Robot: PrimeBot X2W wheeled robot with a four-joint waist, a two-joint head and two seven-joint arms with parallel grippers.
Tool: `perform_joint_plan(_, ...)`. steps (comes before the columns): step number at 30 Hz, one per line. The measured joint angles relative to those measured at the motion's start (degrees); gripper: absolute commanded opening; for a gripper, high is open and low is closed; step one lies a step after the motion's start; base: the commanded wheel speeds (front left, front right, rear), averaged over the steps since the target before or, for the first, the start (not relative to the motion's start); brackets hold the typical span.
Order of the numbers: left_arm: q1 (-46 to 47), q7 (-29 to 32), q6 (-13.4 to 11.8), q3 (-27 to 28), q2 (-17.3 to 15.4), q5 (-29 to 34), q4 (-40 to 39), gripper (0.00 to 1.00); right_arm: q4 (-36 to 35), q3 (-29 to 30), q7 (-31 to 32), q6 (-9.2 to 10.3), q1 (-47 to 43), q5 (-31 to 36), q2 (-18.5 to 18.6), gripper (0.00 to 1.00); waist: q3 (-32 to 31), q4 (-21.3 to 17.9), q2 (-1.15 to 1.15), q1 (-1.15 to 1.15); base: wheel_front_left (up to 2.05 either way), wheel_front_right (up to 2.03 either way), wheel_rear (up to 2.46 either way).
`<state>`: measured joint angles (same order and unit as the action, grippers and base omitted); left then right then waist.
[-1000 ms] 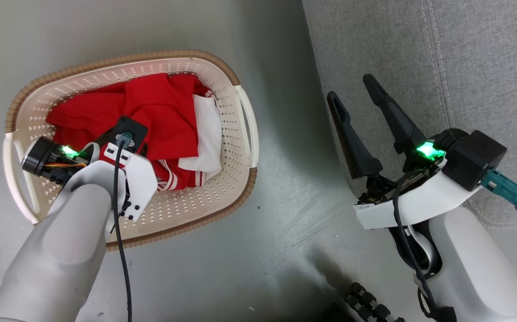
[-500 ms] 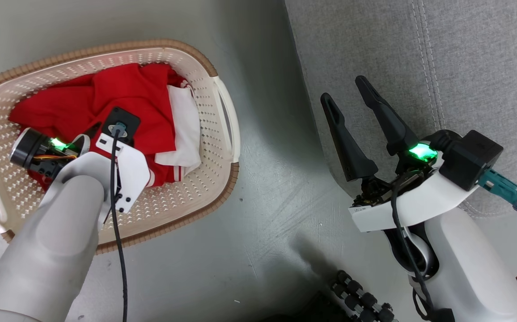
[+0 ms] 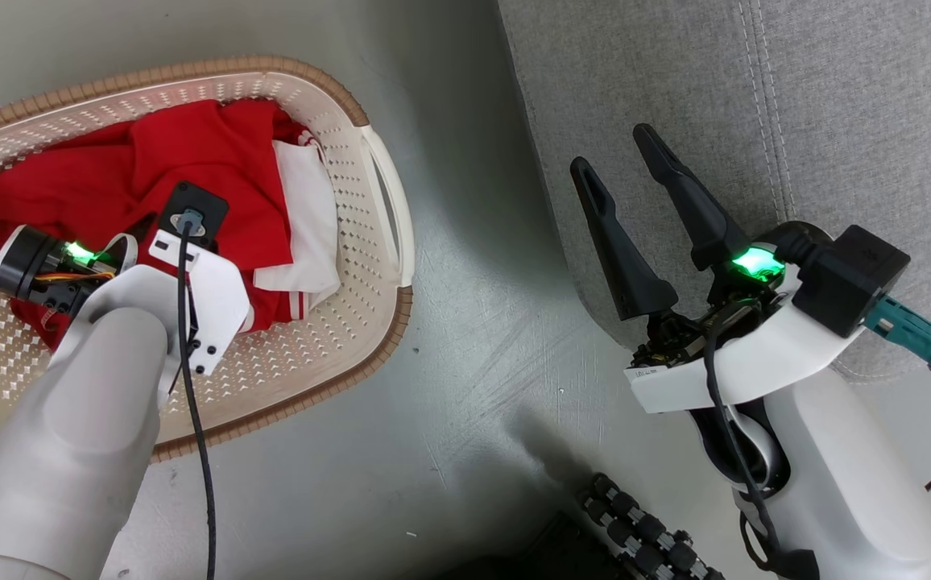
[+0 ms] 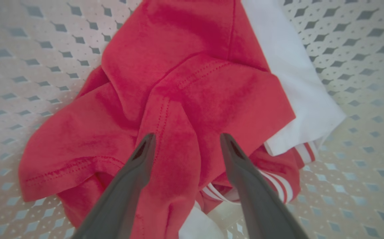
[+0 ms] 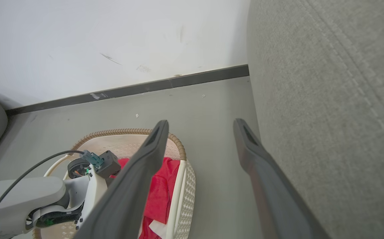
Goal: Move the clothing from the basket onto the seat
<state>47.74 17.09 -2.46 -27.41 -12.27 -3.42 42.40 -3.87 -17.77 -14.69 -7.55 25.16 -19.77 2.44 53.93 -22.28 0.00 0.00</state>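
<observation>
Where clothing (image 3: 192, 153) lies half-hidden, basket (image 3: 346, 266) cropped

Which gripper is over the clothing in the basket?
The left gripper, open, fingers over a red fold of the clothing in the basket; the right gripper hangs open beside the grey sofa.

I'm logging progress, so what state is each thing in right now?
Clothing: crumpled, lying in the basket.
Basket: upright, clothing inside.
Seat: no clothing on the part in view.
Left fingers: open, over the clothing.
Right fingers: open, holding nothing.
</observation>
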Motion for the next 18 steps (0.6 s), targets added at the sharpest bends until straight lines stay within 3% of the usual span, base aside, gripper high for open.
perform_joint_plan(18, 0.3, 1.0, 0.0, 0.9, -0.1, -1.0, 0.8, 1.0, -0.8, -0.1, 0.0, 0.0, 0.7, 0.0, -0.1, 1.0, 1.6, -0.4, 0.0, 0.0, 0.0, 0.0, 0.0)
